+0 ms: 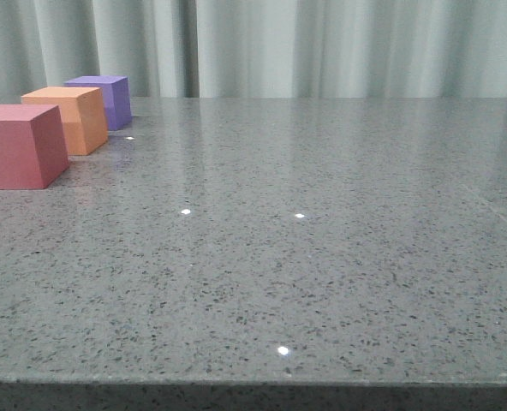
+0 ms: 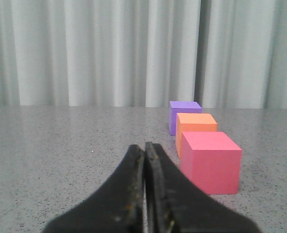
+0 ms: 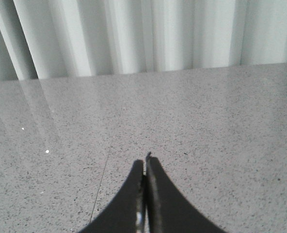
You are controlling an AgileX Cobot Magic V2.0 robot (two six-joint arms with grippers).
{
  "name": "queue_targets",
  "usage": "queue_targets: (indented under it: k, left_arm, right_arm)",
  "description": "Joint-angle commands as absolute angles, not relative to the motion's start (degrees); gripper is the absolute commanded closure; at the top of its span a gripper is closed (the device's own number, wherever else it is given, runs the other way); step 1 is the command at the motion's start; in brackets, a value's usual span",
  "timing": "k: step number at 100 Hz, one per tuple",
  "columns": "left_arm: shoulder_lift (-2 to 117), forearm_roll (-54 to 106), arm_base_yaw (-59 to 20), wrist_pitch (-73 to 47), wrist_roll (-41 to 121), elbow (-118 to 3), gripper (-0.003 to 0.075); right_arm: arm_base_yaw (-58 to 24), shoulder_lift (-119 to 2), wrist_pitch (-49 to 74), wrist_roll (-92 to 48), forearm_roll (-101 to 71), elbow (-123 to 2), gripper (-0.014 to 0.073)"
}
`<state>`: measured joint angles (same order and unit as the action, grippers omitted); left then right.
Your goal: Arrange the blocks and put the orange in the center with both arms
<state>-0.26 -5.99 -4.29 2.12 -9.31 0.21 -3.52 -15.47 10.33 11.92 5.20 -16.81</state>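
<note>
Three cubes stand in a row on the grey speckled table at the far left of the front view: the red-pink cube (image 1: 18, 145) nearest, the orange cube (image 1: 69, 118) in the middle, the purple cube (image 1: 104, 99) farthest. In the left wrist view the red-pink cube (image 2: 211, 161), the orange cube (image 2: 196, 125) and the purple cube (image 2: 183, 110) line up just beside my left gripper (image 2: 144, 145), which is shut and empty. My right gripper (image 3: 146, 161) is shut and empty over bare table. No gripper shows in the front view.
The grey speckled table (image 1: 322, 257) has its front edge near the bottom of the front view. A pale pleated curtain (image 1: 322, 43) hangs behind the table's far edge.
</note>
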Motion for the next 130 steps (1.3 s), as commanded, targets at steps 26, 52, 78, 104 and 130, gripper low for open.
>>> queue_targets:
  k: [26,52,78,104,130]
  left_arm:
    - [-0.3,-5.9,-4.2,6.8,-9.6,2.5,0.0741]
    - [-0.3,-5.9,-4.2,6.8,-9.6,2.5,0.0741]
    - [-0.3,-5.9,-4.2,6.8,-9.6,2.5,0.0741]
    - [-0.3,-5.9,-4.2,6.8,-9.6,2.5,0.0741]
    - [-0.3,-5.9,-4.2,6.8,-9.6,2.5,0.0741]
  right_arm:
    - [-2.1,-0.3,-1.9,4.5,-2.3,-5.5,0.0663]
    - [-2.1,1.7,-7.1,4.8,-2.3,0.5,0.0663]
    - [-2.1,1.7,-7.0,5.0,-2.3,0.5,0.0663]
    - [-2.1,1.7,-6.9,5.0,-2.3,0.5,0.0663]
    - [-2.1,1.7,-6.9,5.0,-2.3,0.5,0.0663]
